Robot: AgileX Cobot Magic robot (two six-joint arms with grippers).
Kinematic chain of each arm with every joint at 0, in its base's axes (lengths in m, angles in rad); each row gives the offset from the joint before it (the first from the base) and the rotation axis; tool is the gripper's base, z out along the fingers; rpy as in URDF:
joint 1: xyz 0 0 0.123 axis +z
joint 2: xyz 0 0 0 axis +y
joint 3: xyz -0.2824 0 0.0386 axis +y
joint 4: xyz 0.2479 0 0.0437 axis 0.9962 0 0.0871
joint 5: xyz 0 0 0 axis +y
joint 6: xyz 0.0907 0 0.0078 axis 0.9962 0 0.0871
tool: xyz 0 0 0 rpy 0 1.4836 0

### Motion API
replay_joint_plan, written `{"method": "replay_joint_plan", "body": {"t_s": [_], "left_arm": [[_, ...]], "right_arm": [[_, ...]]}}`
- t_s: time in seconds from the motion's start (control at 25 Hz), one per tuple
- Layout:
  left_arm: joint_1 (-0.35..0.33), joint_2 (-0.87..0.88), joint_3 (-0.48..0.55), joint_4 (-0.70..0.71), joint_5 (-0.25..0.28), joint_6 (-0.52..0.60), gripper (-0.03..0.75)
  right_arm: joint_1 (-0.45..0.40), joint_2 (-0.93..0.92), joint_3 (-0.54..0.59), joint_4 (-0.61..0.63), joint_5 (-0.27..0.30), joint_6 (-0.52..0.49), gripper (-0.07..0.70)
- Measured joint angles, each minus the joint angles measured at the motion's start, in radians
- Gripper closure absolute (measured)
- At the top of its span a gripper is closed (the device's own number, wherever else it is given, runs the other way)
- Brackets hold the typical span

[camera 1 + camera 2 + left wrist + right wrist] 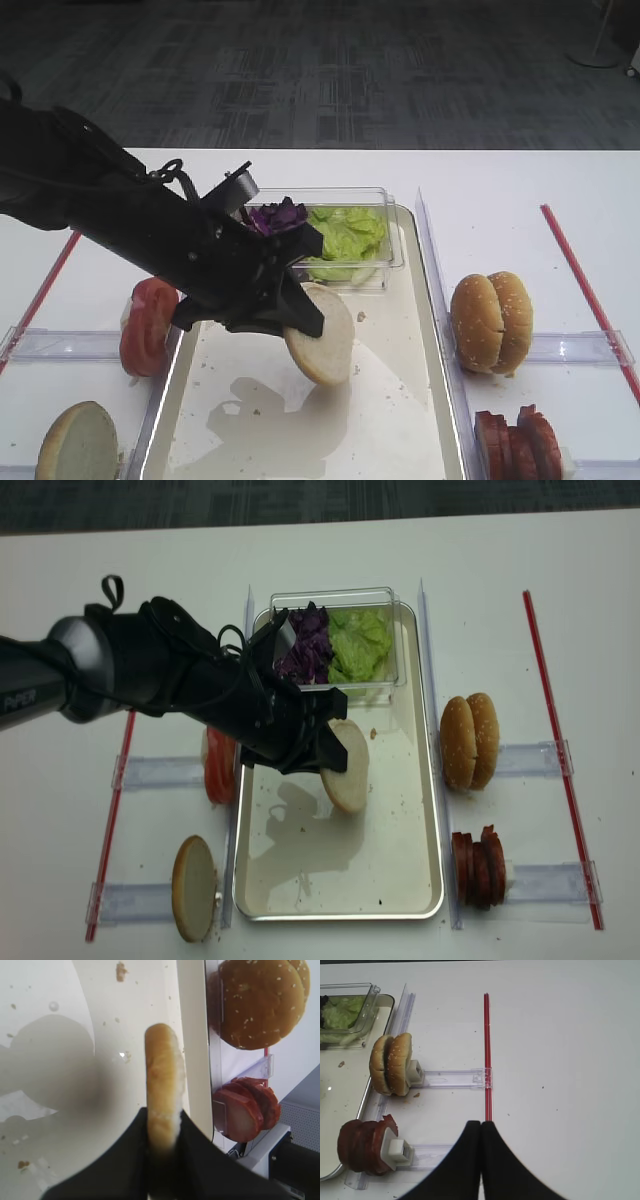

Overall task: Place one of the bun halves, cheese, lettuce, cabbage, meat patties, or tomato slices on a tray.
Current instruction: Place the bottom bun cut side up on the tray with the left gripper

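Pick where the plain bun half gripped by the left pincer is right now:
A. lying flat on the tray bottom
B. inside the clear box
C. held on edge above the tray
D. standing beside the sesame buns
C: the left pincer clamps the bun half upright over the tray.

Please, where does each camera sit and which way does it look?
Exterior high: in front, above, facing the tray; left arm shows.
Realsense: overhead, looking down; left gripper holds the bun half.
Left wrist: on the left gripper, looking along the bun half.
Right wrist: above the table; part-open right gripper.
Both wrist views share the sesame buns and meat patties.
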Motion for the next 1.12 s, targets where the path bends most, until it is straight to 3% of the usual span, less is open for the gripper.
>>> {"method": "replay_joint_plan", "body": {"t_s": [0.4,1.12], "left_arm": [[0.0,0.057,0.0,-0.004,0.01,0.0,0.642],[0.027,0.057,0.0,-0.012,0.021,0.002,0.466]], "right_arm": [[0.0,0.0,0.0,0.0,0.0,0.0,0.267],[0.0,0.0,0.0,0.0,0.0,0.0,0.267]]}}
